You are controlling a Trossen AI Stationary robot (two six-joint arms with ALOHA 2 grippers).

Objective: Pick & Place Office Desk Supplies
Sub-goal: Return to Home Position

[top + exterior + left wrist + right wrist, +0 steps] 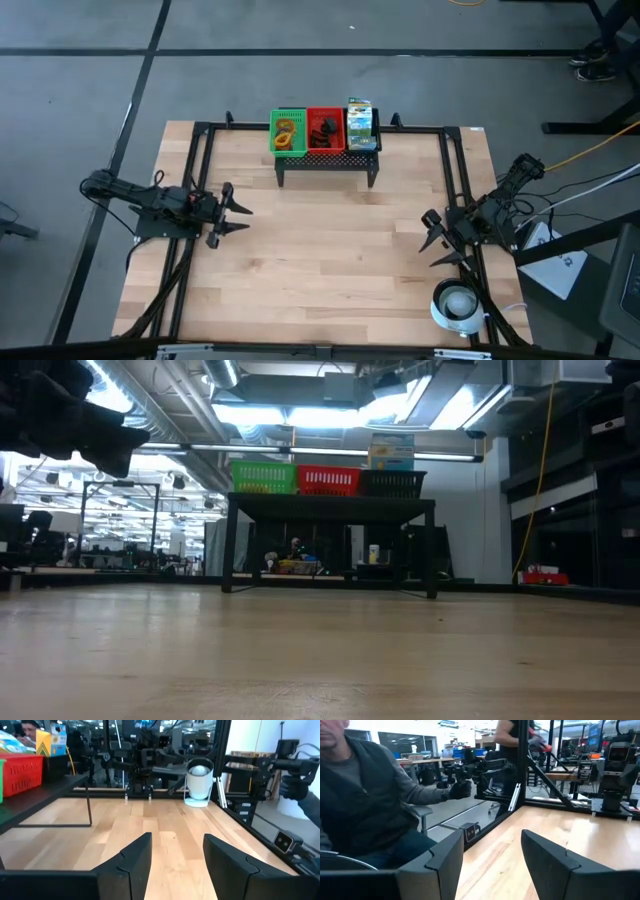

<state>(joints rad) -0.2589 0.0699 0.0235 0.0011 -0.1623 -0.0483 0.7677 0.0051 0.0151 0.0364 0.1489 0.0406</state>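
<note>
Wooden tabletop stretches between the left gripper and right gripper, both with fingers partly open, holding nothing. A white round object sits near the right one. The far stand carries a green bin with loops, a red bin with clips and a black bin with packets.

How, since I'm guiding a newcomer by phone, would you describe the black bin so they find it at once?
On the wooden table, at its far edge, a black mesh stand carries three bins in a row. The black bin is the end one beside the red bin; only it has printed packets sticking up.
</note>
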